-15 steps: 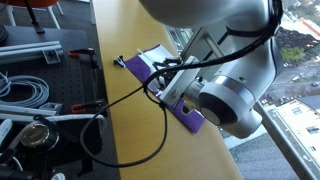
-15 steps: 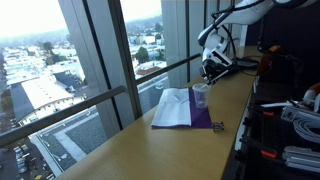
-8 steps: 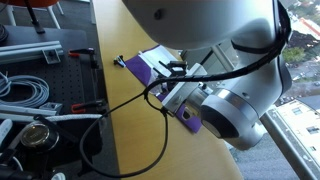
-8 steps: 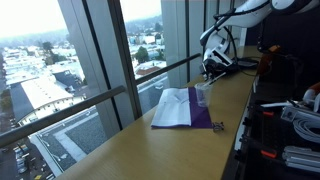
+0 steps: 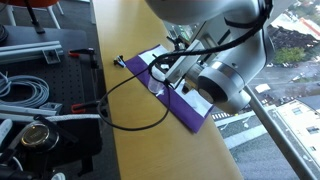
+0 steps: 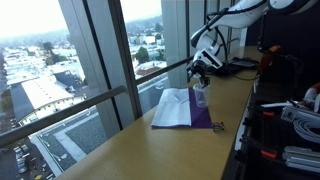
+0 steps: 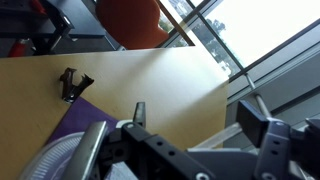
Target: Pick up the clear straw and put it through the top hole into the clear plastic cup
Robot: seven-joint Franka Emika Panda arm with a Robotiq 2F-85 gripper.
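In an exterior view my gripper (image 6: 200,72) hangs just above the clear plastic cup (image 6: 200,96), which stands on the purple sheet (image 6: 196,121). The wrist view shows the gripper (image 7: 200,115) open, its two dark fingers (image 7: 140,110) wide apart with a thin clear strip, tabletop and window frame between them. The cup's lid rim (image 7: 55,165) shows at the lower left of that view, on the purple sheet (image 7: 75,122). I cannot make out the clear straw for certain in any view. In an exterior view the arm's wrist (image 5: 225,85) covers much of the purple sheet (image 5: 195,112).
A black clip (image 7: 72,85) (image 6: 218,126) lies by the sheet's corner. White paper (image 6: 175,105) lies on the sheet. A black cable (image 5: 120,110) loops over the wooden table (image 5: 150,150). Windows run along the table's far edge. Equipment and grey cables (image 5: 30,90) crowd the dark bench.
The jaws have gone from shut to wide open. The gripper has shifted up and slightly away from the cup.
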